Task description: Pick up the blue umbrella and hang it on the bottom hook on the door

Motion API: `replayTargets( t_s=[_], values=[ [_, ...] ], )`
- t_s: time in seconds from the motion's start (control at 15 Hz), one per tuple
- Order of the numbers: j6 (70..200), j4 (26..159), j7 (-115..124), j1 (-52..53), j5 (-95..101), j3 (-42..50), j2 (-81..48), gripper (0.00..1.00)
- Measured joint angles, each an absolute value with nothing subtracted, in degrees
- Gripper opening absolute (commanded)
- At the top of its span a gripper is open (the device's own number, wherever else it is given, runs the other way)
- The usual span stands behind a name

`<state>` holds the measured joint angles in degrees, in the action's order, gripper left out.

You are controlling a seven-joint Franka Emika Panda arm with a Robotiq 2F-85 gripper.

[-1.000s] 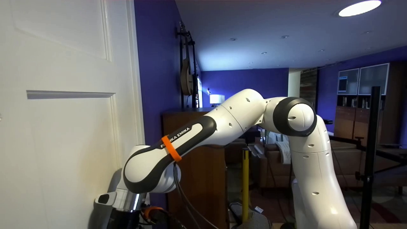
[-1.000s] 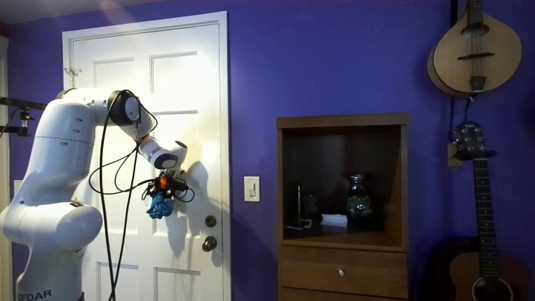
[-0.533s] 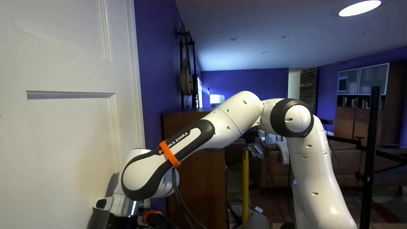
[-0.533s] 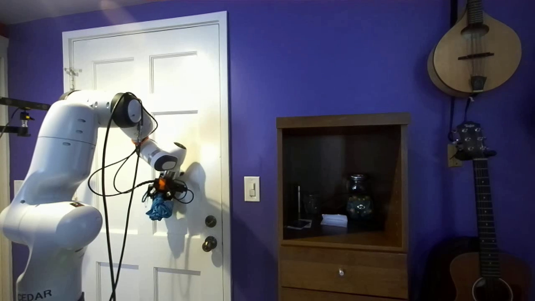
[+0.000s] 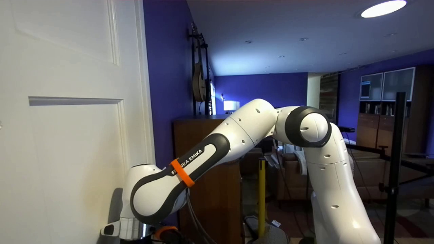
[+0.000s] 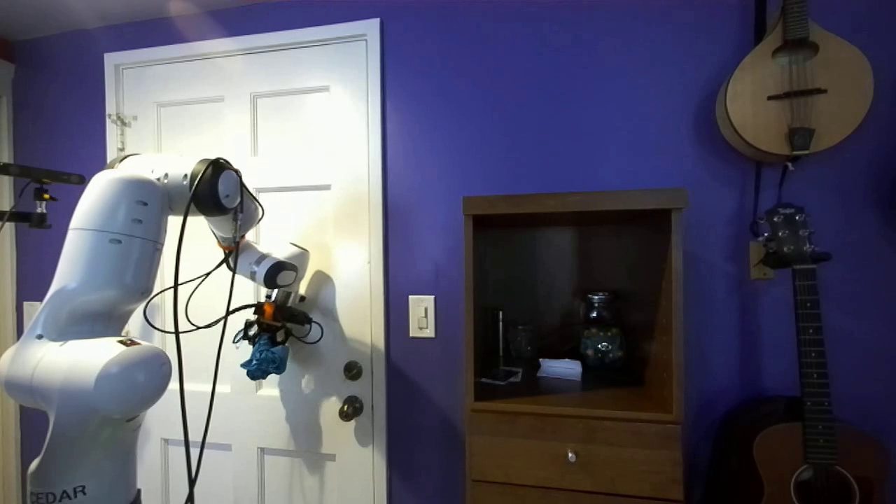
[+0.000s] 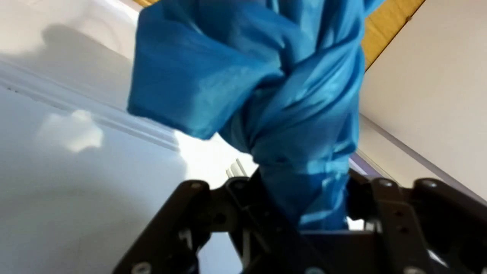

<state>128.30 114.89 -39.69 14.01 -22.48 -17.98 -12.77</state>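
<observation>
umbrella [image 7: 304,121], blue and rumpled, fills the upper middle of the wrist frame, its narrow lower end clamped between the dark fingers [image 7: 388,205] of the gripper [image 7: 304,198]. in an exterior view it shows left of centre, in front of the door [image 6: 343,238].

what could go wrong: i can make out neither a hook nor a hanging loop for sure in any view, and the umbrella blocks the middle of the wrist frame, so aiming may be guesswork. if the gripper lets go before anything has caught, a drop seems likely. the loose flap [image 7: 179,83] at left could snag, since it sticks out past the grip. in an exterior view the wrist end of the arm [image 5: 244,127], at lower left, is near the door; whether they touch i cannot tell, but pushing that way could jam or scrape.

the fabric looks thin and slick, twisted into diagonal folds, so it may slide or turn in the grip. the door is white-painted, with mouldings around recessed rectangles. the knob [image 6: 351,408], lower right of the umbrella, is round and metallic; the cabinet [image 6: 574,199], right of centre, is brown wood.
</observation>
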Motion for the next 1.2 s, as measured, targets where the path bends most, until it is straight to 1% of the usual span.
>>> replayTargets(
  t_s=[0.4,0.47,0.53,0.6,0.87,0.93,1.0,1.2],
  values=[
    [118.57,112.41,-37.19,13.88,-19.24,-17.88,-14.07,0.09],
    [117.14,111.89,-36.82,13.87,-19.02,-17.81,-14.36,0.59],
    [115.88,111.35,-36.44,13.85,-18.87,-17.75,-14.67,0.60],
    [114.80,110.76,-35.97,13.83,-18.69,-17.69,-15.00,0.65],
    [112.19,108.65,-34.62,13.76,-18.27,-17.39,-16.08,0.93],
    [111.78,108.15,-34.38,13.76,-18.25,-17.31,-16.21,0.98],
    [111.24,107.79,-34.18,13.76,-18.23,-17.28,-16.28,1.00],
    [110.23,107.35,-33.70,13.75,-18.22,-17.27,-16.29,1.00]
  ],
)
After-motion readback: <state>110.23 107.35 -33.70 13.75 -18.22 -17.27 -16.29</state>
